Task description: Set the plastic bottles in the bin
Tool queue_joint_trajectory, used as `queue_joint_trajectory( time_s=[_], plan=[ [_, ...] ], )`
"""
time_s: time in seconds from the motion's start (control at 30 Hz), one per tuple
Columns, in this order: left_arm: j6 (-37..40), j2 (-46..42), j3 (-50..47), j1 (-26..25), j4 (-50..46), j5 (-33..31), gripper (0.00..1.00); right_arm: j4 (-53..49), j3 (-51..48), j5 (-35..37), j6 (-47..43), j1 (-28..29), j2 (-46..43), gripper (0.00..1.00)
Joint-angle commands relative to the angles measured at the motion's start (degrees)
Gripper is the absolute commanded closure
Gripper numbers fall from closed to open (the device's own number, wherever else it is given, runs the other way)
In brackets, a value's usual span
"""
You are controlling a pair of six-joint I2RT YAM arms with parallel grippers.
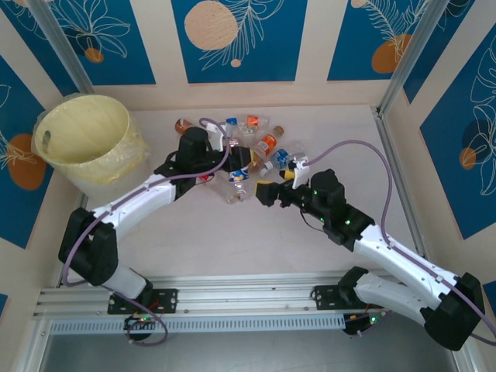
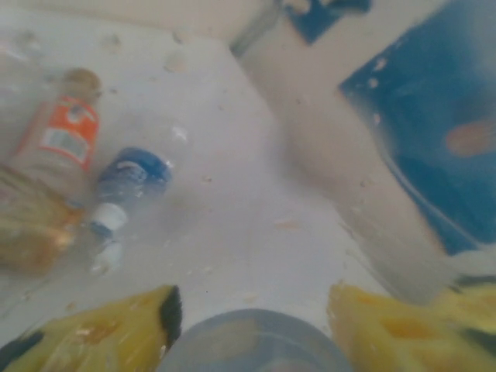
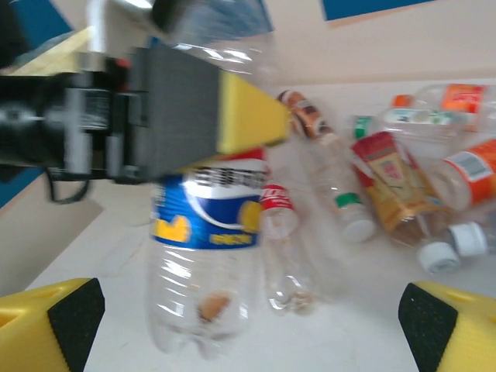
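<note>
My left gripper (image 1: 239, 164) is shut on a clear bottle with a blue label (image 1: 237, 184), which hangs bottom-down just above the table. In the left wrist view the yellow fingers (image 2: 124, 329) flank the bottle's round top (image 2: 256, 345). The right wrist view has that bottle (image 3: 205, 256) close in front, under the left gripper (image 3: 178, 108). My right gripper (image 1: 266, 191) is open right beside it, its pads (image 3: 74, 314) wide apart and empty. Several more bottles (image 1: 263, 139) lie in a pile behind. The pale-yellow bin (image 1: 81, 132) stands at the far left.
Loose bottles lie near the held one: a red-labelled one (image 3: 283, 232), a green-banded one (image 3: 341, 194) and an orange-labelled one (image 3: 473, 163). An orange-labelled bottle (image 2: 62, 139) and a blue-labelled one (image 2: 128, 182) lie in the pile. Blue-panelled walls enclose the table.
</note>
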Motion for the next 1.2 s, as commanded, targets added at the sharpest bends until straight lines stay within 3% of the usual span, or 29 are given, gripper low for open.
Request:
queue_joint_trajectory(
  time_s=[0.0,0.2,0.3,0.43,0.7,0.83,1.17],
  plan=[
    [4.4,-4.1,2.3,0.9,-2.9,-4.2,0.54,3.8,-3.8,6.4,3.3,-0.7,-1.8,0.01],
    [8.3,-9.5,3.3,2.1,-5.8,-8.5,0.55,3.8,-4.8,8.5,6.6,-1.4,-2.1,0.00],
    [11.9,-12.9,4.2,2.3,-7.5,-14.4,0.56,3.8,-4.8,8.9,7.1,-1.7,-2.2,0.00],
    [15.1,-17.6,2.8,2.4,-3.9,-23.3,0.56,4.3,-5.1,9.5,8.0,-2.0,-2.1,0.00],
    [22.9,-19.5,5.7,4.5,1.3,-30.5,0.56,4.2,-5.5,8.9,9.3,-2.4,-1.9,0.00],
    [25.4,-19.3,7.7,7.9,3.1,-34.3,0.57,3.4,-5.3,8.6,9.2,-2.5,-2.2,0.00],
    [23.4,-20.0,6.3,18.0,9.2,-38.7,0.57,5.4,-8.2,12.0,11.1,-3.0,-5.2,0.00]
  ],
)
